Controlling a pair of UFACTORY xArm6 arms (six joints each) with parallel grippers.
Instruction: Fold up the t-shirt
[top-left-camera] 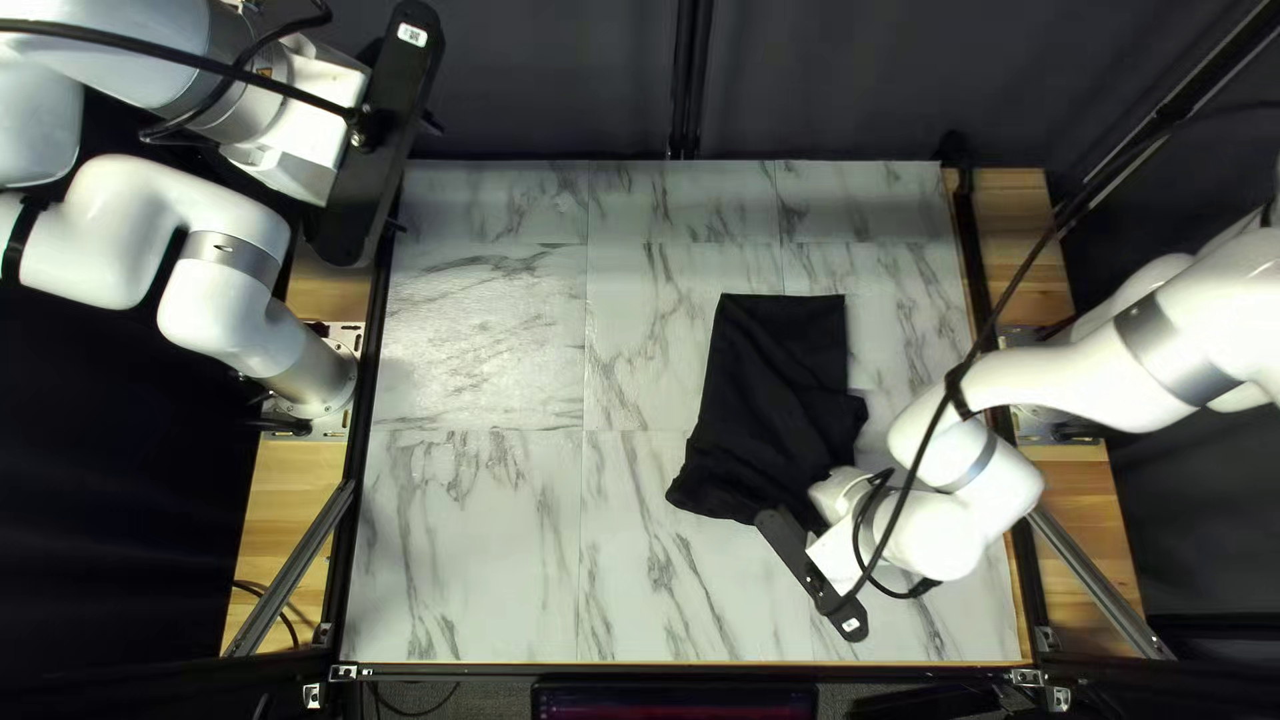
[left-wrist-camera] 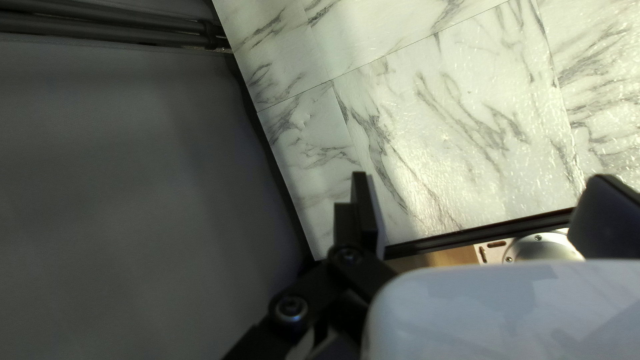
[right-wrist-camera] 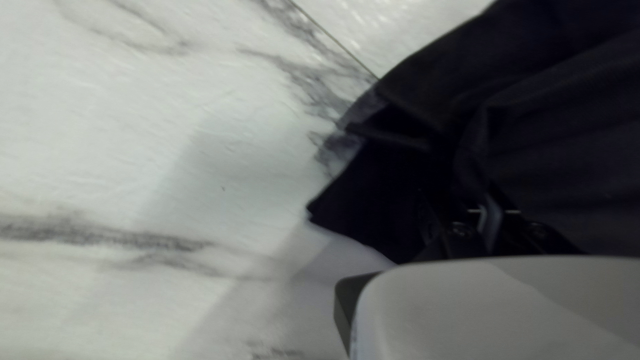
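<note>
the t-shirt (top-left-camera: 776, 380) is serving as the landmark for all positions. well to its left, at the counter's left edge, the left arm (top-left-camera: 240, 287) is rising from its base. the left gripper (top-left-camera: 310, 134) is hanging raised, left of the t-shirt and farther back than it, near the counter's far left corner. in the left wrist view, its jaws are standing wide apart, with nothing between them.

left of the t-shirt, the marble-patterned counter (top-left-camera: 474, 534) is lying bare. beyond the t-shirt, the dark curtain (top-left-camera: 547, 87) is hanging behind the counter's far edge.

the t-shirt itself is resting on the counter, right of its middle. its far part is lying fairly flat, with a straight far edge; its near part is bunching into wrinkles.

at the t-shirt's near right corner, the right gripper (top-left-camera: 838, 554) is working low over the counter. in the right wrist view, its jaws are pinching the black cloth, and folds are running toward them. a pointed flap (right-wrist-camera: 373, 200) of the t-shirt is spreading beside the jaws.

right of the t-shirt, the right arm (top-left-camera: 1067, 380) is reaching in from the counter's right edge, and a black cable (top-left-camera: 1010, 296) is crossing in front of it.
</note>
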